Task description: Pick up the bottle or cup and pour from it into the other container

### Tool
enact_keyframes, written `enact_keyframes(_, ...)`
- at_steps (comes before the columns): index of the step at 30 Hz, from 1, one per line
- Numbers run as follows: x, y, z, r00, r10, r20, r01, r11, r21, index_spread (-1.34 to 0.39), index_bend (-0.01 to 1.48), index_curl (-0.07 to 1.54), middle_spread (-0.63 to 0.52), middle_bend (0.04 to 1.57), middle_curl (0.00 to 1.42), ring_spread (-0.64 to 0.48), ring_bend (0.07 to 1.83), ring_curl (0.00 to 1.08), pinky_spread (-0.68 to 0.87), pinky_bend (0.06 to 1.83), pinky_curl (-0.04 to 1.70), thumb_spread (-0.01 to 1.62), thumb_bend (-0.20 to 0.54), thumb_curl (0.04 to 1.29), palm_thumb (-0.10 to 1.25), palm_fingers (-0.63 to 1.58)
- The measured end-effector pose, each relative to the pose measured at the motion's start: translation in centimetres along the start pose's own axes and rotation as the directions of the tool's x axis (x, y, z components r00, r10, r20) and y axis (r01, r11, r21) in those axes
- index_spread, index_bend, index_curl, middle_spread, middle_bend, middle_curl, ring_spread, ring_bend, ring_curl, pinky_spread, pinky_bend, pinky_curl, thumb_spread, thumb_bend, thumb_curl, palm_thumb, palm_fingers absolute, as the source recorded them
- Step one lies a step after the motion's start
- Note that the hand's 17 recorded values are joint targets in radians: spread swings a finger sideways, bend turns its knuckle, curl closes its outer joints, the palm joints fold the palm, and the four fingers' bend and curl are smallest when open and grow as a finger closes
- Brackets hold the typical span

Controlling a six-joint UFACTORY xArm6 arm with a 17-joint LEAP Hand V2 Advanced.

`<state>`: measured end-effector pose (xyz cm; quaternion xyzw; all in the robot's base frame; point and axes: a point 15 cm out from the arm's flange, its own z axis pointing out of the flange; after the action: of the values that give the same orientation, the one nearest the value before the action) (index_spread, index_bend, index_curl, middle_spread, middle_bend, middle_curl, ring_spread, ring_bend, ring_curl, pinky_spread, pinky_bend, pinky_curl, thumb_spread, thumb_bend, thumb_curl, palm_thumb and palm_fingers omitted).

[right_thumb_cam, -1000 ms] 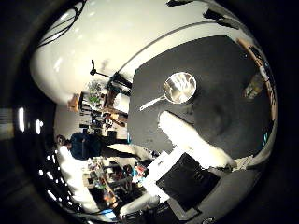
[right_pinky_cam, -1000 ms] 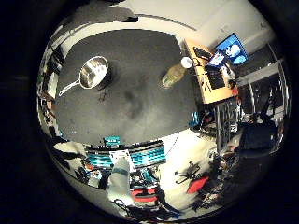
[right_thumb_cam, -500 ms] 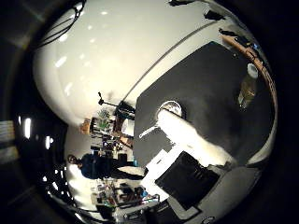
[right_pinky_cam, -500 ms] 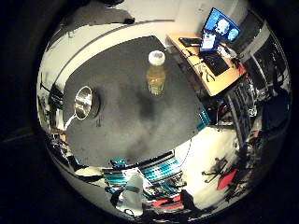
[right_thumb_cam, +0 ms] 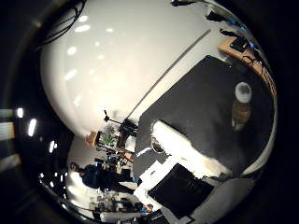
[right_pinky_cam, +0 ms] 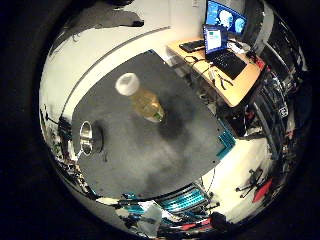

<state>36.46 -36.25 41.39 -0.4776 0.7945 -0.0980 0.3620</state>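
- Bottle [right_pinky_cam: 143, 99]: clear smooth plastic, amber contents, matt white cap.
- Pan [right_pinky_cam: 86, 138] at its eight o'clock: shiny bare metal.
- Table [right_pinky_cam: 165, 160]: matt dark top.
- Desk [right_pinky_cam: 239, 82]: pale wood.

One bottle [right_pinky_cam: 142, 100], white-capped, amber liquid inside, upright on one dark table [right_pinky_cam: 150, 150]. One metal pan [right_pinky_cam: 86, 138] on the same table, well apart from the bottle. One wooden desk [right_pinky_cam: 235, 80] beside the table, bearing one open laptop [right_pinky_cam: 220, 47], one keyboard [right_pinky_cam: 192, 46], one lit monitor [right_pinky_cam: 226, 17].
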Motion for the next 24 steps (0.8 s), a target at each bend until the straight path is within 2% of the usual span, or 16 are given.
enact_keyframes(11, 6.6, -0.8, 2.3, 0.995, 0.088, 0.045, -0.088, 0.996, 0.001, -0.25, 0.18, 0.33, -0.04, 0.49, 0.40, 0.00, 0.86, 0.21, 0.34, 1.10, -0.01, 1.09, -0.024, 0.32, 0.52, 0.26)
enact_keyframes(19, 10.4, -0.6, 3.9, 0.993, 0.110, 0.050, -0.110, 0.994, -0.006, -0.24, 0.18, 0.33, -0.02, 0.49, 0.40, 0.03, 0.83, 0.21, 0.38, 1.07, -0.01, 1.10, -0.023, 0.32, 0.52, 0.22)
enact_keyframes(24, 11.7, -0.4, 6.0, 0.987, 0.116, 0.107, -0.117, 0.993, 0.005, -0.23, 0.17, 0.33, -0.01, 0.48, 0.40, 0.04, 0.81, 0.21, 0.39, 1.06, -0.01, 1.10, -0.023, 0.32, 0.52, 0.21)
